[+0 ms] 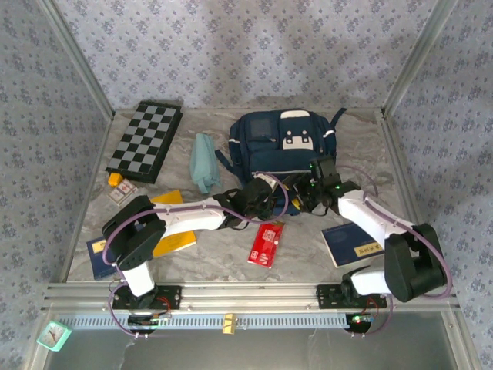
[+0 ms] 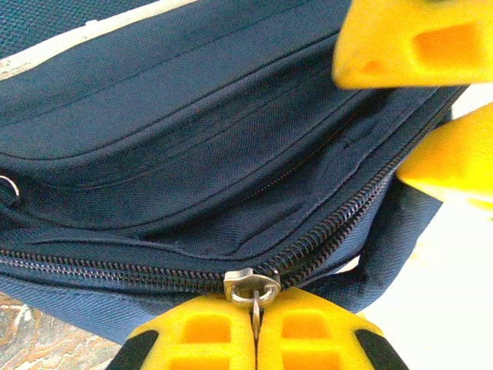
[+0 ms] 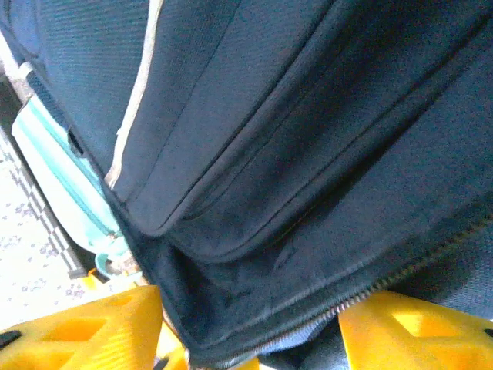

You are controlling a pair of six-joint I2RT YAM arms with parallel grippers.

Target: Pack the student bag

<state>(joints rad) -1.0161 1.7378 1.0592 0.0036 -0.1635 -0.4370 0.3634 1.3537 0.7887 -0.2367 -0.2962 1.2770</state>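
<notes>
The student bag [image 1: 281, 142] is navy blue with white pocket patches and lies at the back middle of the table. My left gripper [image 1: 258, 199] is at its near edge. In the left wrist view the gripper [image 2: 256, 312] is shut on the metal zipper pull [image 2: 253, 289], where the zipper [image 2: 339, 220] parts. My right gripper [image 1: 316, 183] is just to the right of it. Its yellow fingers [image 3: 85, 331] stand apart, astride the bag's zippered lower edge [image 3: 254, 308]. Those same fingers [image 2: 416, 42] show at the upper right of the left wrist view.
A chessboard [image 1: 146, 142] lies at the back left, with a teal pouch [image 1: 204, 162] beside the bag. Near the arms lie a red packet [image 1: 266, 243], a blue booklet [image 1: 352, 243], a yellow book [image 1: 173, 223] and a dark blue book [image 1: 100, 258].
</notes>
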